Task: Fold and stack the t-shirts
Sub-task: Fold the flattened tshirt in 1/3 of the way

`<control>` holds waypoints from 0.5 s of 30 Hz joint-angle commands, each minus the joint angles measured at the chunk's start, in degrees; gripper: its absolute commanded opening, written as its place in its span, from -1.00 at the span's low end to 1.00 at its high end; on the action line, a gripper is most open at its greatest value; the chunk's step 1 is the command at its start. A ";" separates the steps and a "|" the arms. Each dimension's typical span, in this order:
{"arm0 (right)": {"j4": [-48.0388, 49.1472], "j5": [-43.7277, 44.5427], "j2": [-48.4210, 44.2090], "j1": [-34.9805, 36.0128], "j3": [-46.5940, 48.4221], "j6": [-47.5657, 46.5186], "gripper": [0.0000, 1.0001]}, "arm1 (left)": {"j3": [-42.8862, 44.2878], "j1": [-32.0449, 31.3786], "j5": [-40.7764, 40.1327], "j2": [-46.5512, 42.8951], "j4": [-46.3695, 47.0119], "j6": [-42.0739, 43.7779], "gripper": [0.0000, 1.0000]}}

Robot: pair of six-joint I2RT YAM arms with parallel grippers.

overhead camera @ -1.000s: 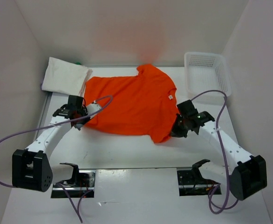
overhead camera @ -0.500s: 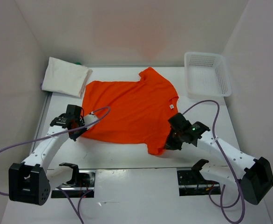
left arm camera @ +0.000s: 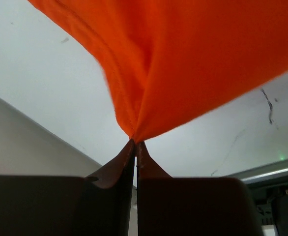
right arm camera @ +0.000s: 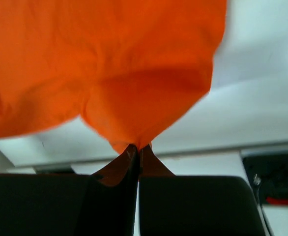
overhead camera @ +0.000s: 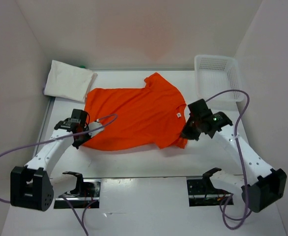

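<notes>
The orange-red t-shirt (overhead camera: 134, 115) lies spread across the middle of the table. My left gripper (overhead camera: 81, 142) is shut on its near left corner, and the cloth (left arm camera: 193, 59) rises from the closed tips (left arm camera: 135, 142). My right gripper (overhead camera: 185, 134) is shut on its near right corner, with the cloth (right arm camera: 100, 64) bunched at the tips (right arm camera: 138, 146) and lifted off the table. A folded white t-shirt (overhead camera: 68, 81) lies at the far left with a sliver of the green t-shirt (overhead camera: 82, 66) behind it. The lavender t-shirt is out of view.
A white plastic mesh basket (overhead camera: 219, 77) stands at the far right. White walls close in the table (overhead camera: 134, 162) on the left, back and right. Two black mounts (overhead camera: 77, 184) sit at the near edge beside the arm bases.
Both grippers keep hold of the shirt's near corners. The right gripper has lifted, and the shirt's near edge has shifted with it. The left gripper has moved a little toward the near edge.
</notes>
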 commanded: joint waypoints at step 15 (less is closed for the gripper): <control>18.33 -0.98 40.49 -14.91 25.59 -33.90 -1.00 | 23.96 1.69 -8.24 32.48 13.29 -12.16 -0.87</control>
